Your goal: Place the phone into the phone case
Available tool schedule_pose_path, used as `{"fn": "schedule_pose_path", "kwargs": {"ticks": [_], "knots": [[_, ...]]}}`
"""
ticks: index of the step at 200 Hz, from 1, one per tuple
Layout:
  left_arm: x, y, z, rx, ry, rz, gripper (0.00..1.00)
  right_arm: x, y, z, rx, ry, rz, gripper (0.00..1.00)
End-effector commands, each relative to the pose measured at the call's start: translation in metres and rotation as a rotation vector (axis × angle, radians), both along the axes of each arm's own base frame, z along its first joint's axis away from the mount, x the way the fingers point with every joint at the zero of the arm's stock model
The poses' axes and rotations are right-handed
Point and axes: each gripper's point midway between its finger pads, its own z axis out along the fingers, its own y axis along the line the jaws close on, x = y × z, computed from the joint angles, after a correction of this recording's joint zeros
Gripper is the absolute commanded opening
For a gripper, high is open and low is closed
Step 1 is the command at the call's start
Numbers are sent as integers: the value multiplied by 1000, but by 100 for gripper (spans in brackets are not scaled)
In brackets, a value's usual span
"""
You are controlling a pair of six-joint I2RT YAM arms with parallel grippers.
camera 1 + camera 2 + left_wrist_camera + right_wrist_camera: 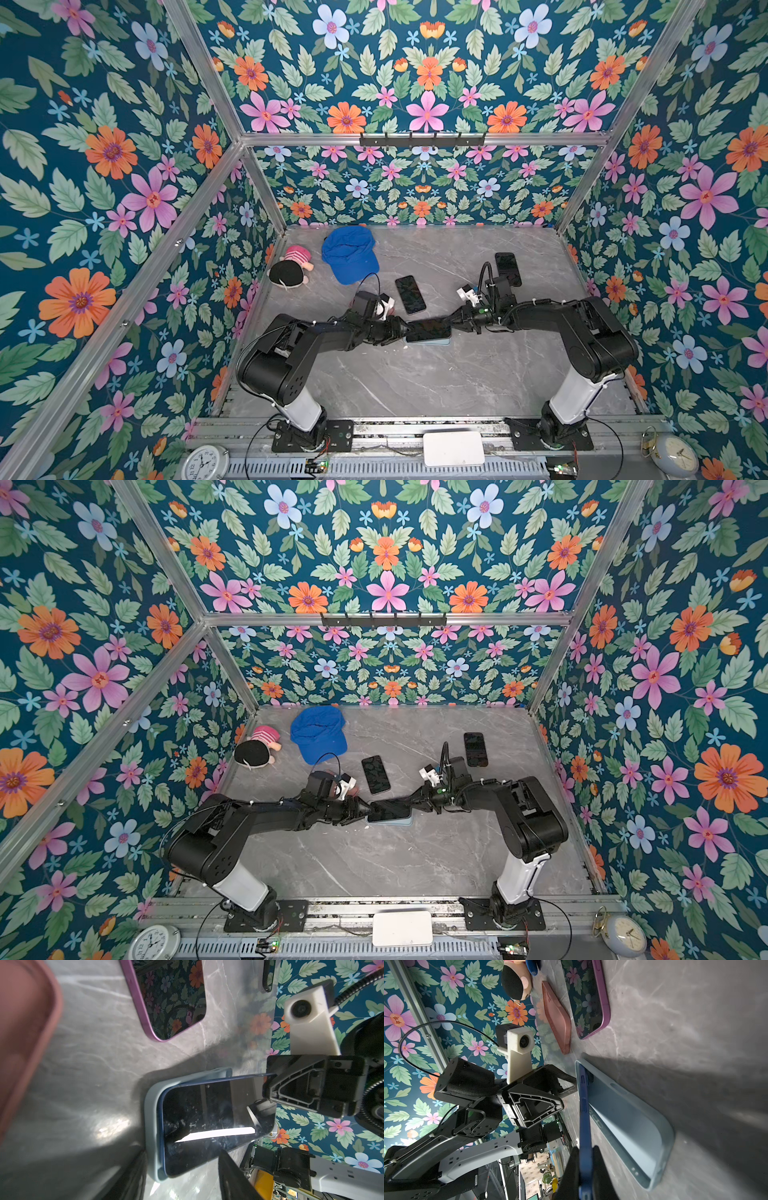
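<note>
Right gripper (585,1153) jaws pinch the blue phone (584,1118) tilted into the case (633,1132); left gripper (568,1095) jaws spread, perhaps touching it.

1. A blue cap (350,259) is lying at the far left of the surface (436,382), just beside a plush doll (291,268).
2. A purple-edged phone (410,294) is lying screen-up near the middle, beside a pink case (557,1020).
3. A dark phone (508,269) is lying toward the far right.
4. A white clock (205,463) and a pale blue clock (675,455) are sitting at the near corners.
</note>
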Motion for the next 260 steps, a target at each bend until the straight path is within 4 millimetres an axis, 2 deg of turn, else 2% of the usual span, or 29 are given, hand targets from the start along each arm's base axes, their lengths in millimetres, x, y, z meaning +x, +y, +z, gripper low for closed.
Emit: {"fn": "schedule_pose_path", "kwargs": {"ticks": [1,68,122,168,260], "knots": [[-1,-4,4,-24,-8,-9,55,-1,2,-6,-14,8,-5,0],[-7,-5,2,-19,0,-15,53,-5,6,-15,-29,12,0,0],[-10,-8,4,-19,-3,-23,52,-11,1,-28,-71,31,1,0],[-13,-11,4,-16,-3,-27,51,-13,-4,-34,-123,34,-1,15],[-15,-9,2,-1,-2,-29,51,-17,-11,-27,-298,5,33,41]]}}
